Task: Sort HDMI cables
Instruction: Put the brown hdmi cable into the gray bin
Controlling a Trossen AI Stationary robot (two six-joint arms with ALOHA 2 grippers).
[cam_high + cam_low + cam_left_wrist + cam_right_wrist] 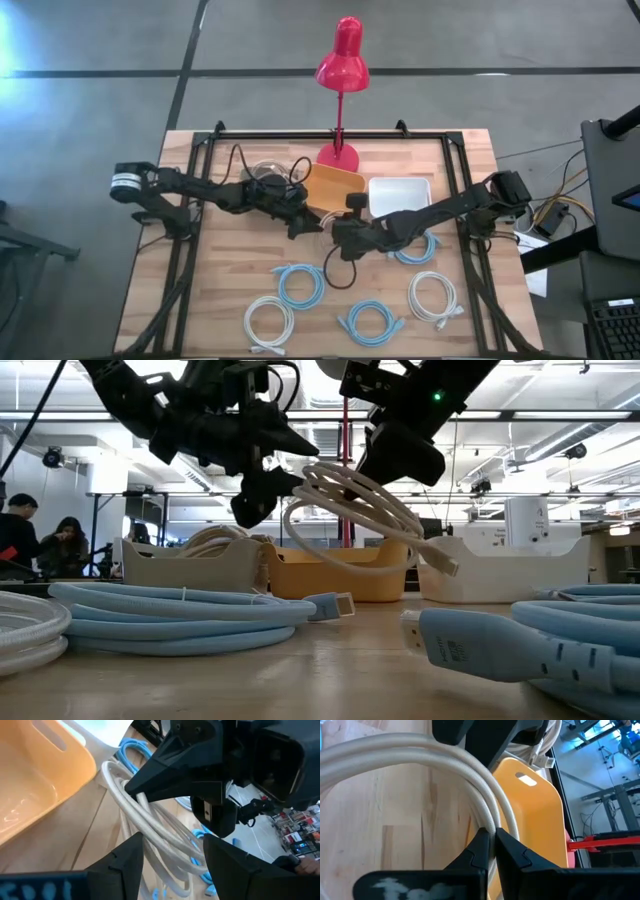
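Note:
A beige-tan HDMI cable coil (350, 510) hangs in the air over the table's middle, in front of the orange bin (335, 185). My right gripper (492, 842) is shut on it. It also shows in the high view (337, 238) and the low view (390, 465). My left gripper (172, 865) is open at the coil's left end (290, 510). Its two fingers stand on either side of the coil's strands (165, 845). Another beige-tan coil (215, 540) lies in the beige bin (190, 565). My right gripper pinches the coil's bundled strands (487, 822) between its two fingers, across the strands. It comes from above and from the table's right. The coil hangs tilted and clear of the table, its connector end (440, 560) lowest. My left gripper: I cannot tell whether its fingers touch the strands.
Three light blue coils (300, 285), (370, 322), (415, 245) and two white coils (268, 322), (435, 297) lie on the near half of the table. A white bin (400, 195) stands right of the orange one. A red lamp (340, 70) stands at the far edge.

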